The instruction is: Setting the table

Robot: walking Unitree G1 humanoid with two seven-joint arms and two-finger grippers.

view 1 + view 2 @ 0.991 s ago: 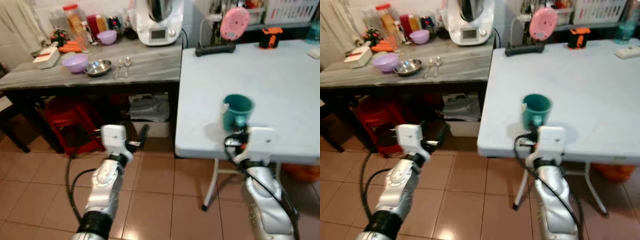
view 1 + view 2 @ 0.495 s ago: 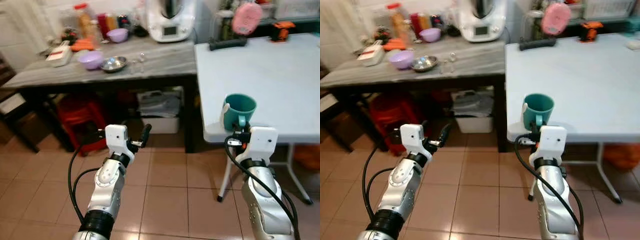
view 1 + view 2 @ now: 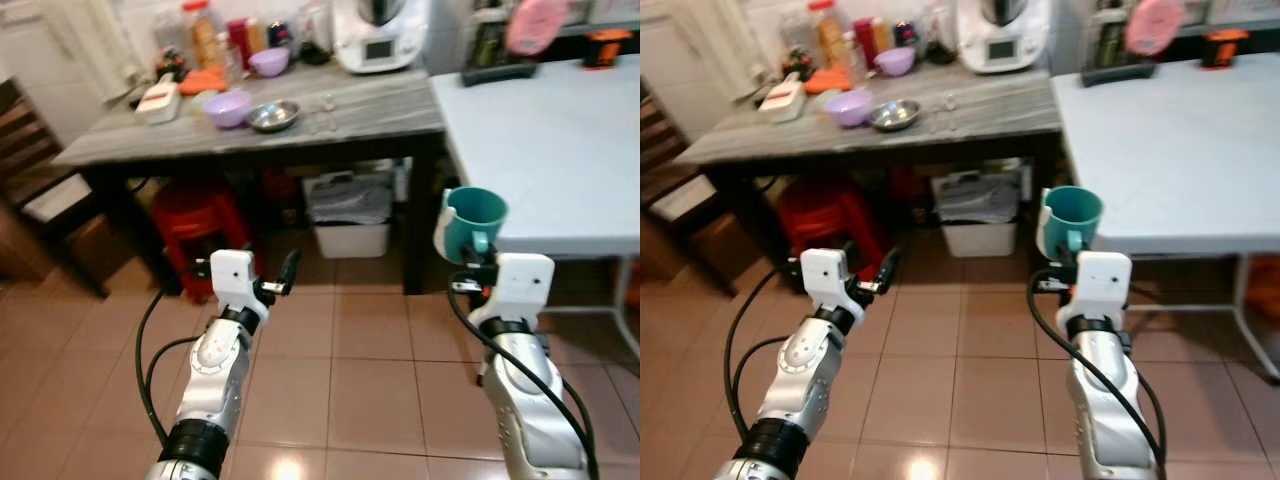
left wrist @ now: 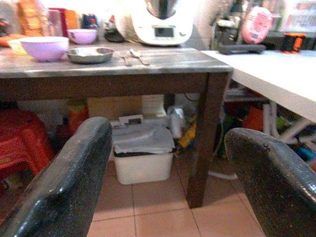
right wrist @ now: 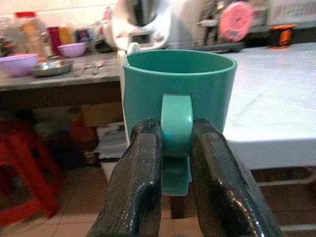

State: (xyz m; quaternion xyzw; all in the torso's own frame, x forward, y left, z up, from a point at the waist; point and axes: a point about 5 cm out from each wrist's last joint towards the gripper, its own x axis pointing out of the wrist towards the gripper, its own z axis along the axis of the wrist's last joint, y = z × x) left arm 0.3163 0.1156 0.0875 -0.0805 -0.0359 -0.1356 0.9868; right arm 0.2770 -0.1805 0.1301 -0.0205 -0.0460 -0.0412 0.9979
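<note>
Teal plastic mug (image 5: 178,96) clamped by handle in right gripper (image 5: 177,148), now off white counter (image 3: 560,160) front edge, carried away. Left gripper (image 4: 168,163) apart, idle.

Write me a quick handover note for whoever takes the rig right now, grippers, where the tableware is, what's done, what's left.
Right gripper: shut on the handle of the teal plastic mug, held upright in the air near the corner of the white folding table.
Left gripper: open, holding nothing, just above table height, pointing at the dark wooden side table.
On that side table: lilac bowl, steel dish, spoons.
Done: mug picked up. Left: nothing is set on the white table yet; the mug is moving away from it and likely goes on the side table.
</note>
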